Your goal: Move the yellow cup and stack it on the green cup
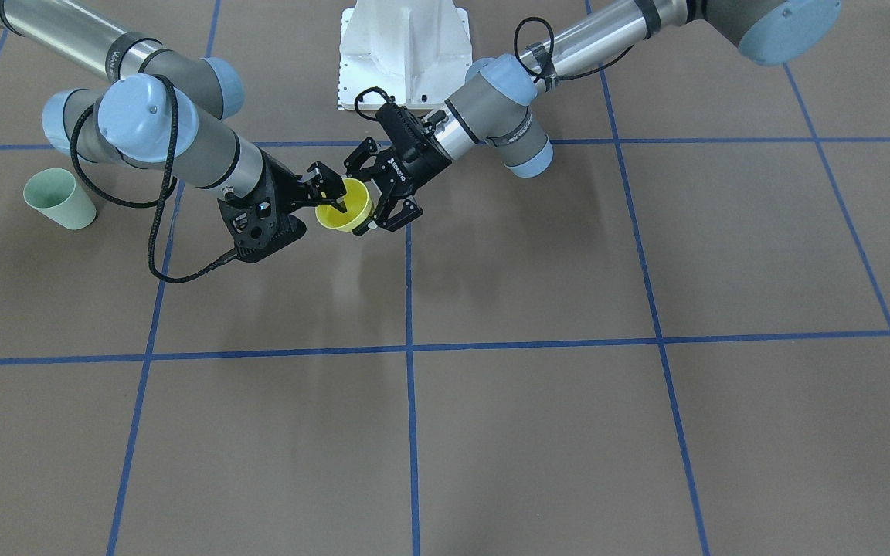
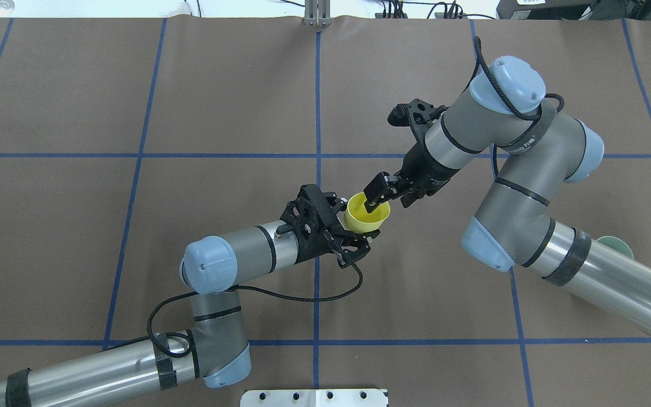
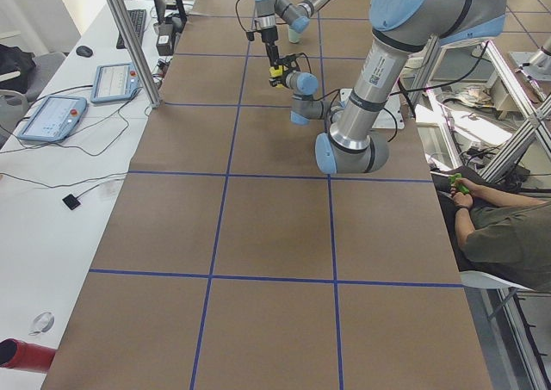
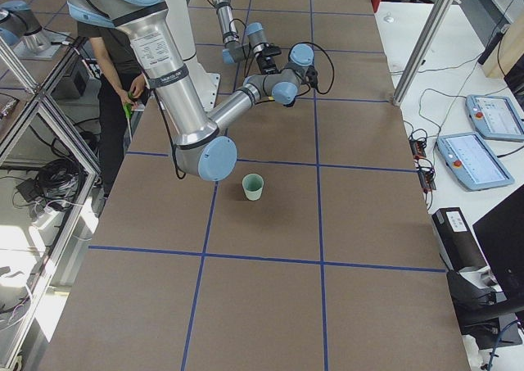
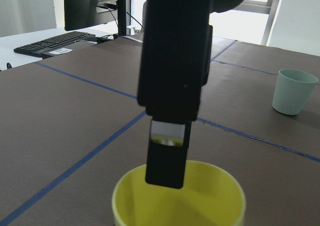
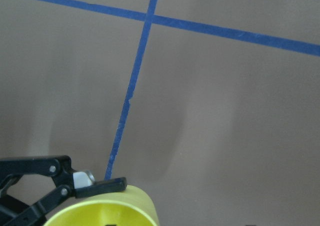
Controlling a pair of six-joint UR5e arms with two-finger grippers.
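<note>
Overhead exterior view; items entered by size, largest first.

1. Table. Brown surface marked off by a blue tape grid. The green cup is carried on it; the yellow cup is not.

2. Left claw. Set at mid-table, with its fingers straddling the body of the yellow cup from the left. The fingertips are seen at or against the cup wall. Pressure is applied.

3. Right claw. Brought in from the right. It is closing on the far rim of the yellow cup, with one finger inside the mouth and one outside.

4. Green cup. Stood upright on the table with its mouth up, far out on the robot's right. It is well apart from both claws and largely hidden by the right arm in the overhead view.

5. Yellow cup. Held in the air above mid-table by the left claw, mouth up and slightly tilted.
   - Handling, as judged: light, thin-walled plastic, smooth and somewhat slippery. The wall is likely to flex if squeezed hard, but the cup is not fragile.
   - Because of the taper, a body grip may slide toward the base.
   - A pinch across the rim wall is preferred, so that the lower body is left free for nesting.
</note>
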